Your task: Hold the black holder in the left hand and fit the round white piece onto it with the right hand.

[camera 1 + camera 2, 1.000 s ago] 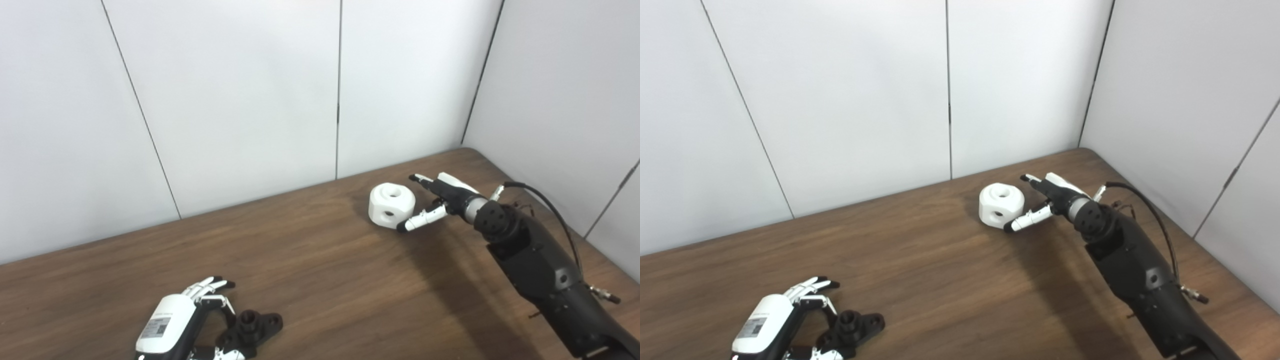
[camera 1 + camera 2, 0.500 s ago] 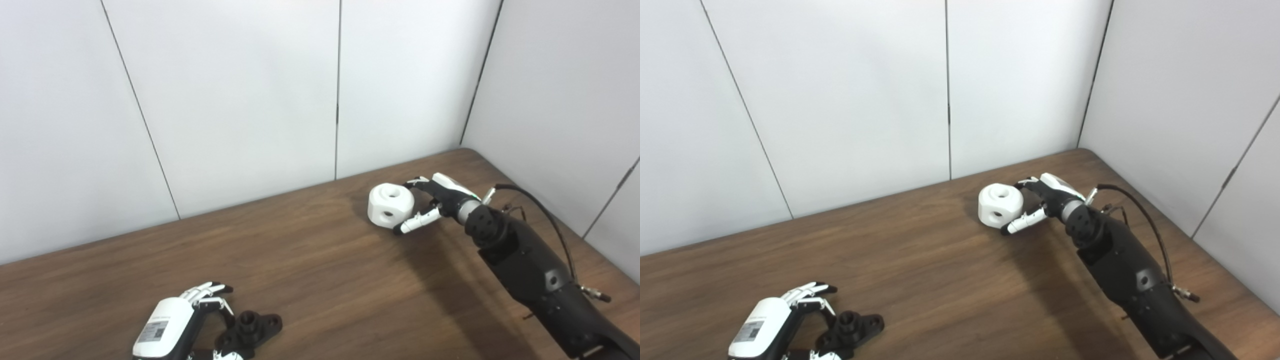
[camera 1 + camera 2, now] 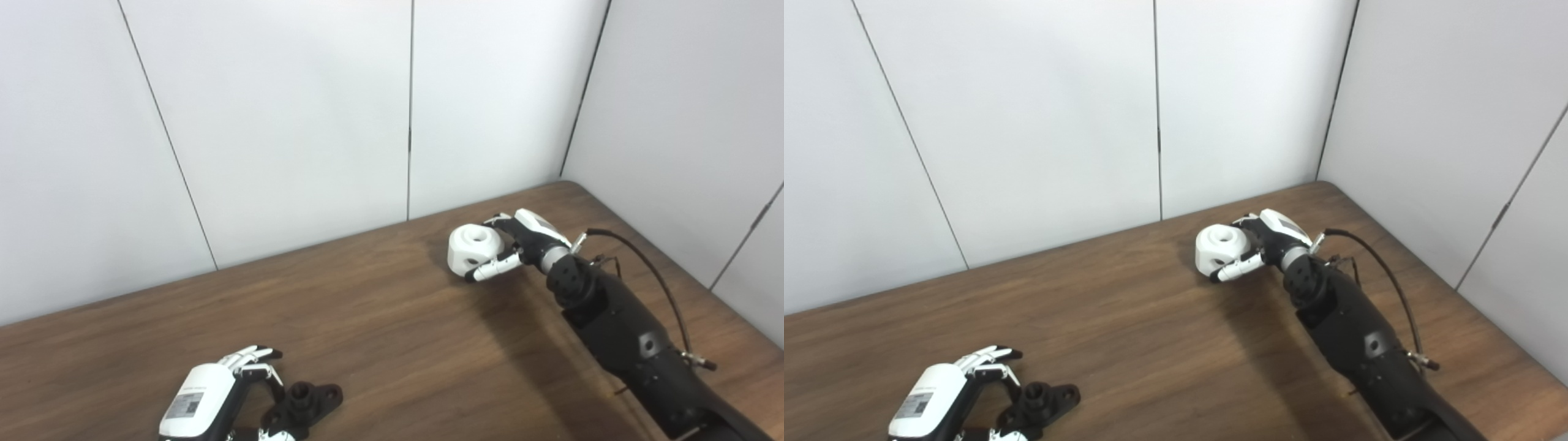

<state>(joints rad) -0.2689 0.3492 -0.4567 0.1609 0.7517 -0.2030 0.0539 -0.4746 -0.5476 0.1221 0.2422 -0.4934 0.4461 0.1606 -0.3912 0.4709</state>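
The round white piece (image 3: 470, 246), a chunky block with a hole on top and holes in its sides, sits near the back edge of the table, a little right of centre. My right hand (image 3: 519, 240) reaches around it from the right, with the thumb across its front face and the fingers (image 3: 497, 220) over its back edge. The black holder (image 3: 304, 401), a flat flanged base with a short upright post, lies on the table near the front left. My left hand (image 3: 205, 399) rests just left of it with fingers spread. The holder's left end lies between thumb and fingers, not clamped.
The brown wooden table (image 3: 380, 318) meets white wall panels (image 3: 306, 122) at the back and at the right, forming a corner behind the white piece. A black cable (image 3: 643, 257) loops off my right forearm.
My right hand has moved left against the white piece, and its fingers and thumb have begun to close around it. The piece has not moved. My left hand has barely moved.
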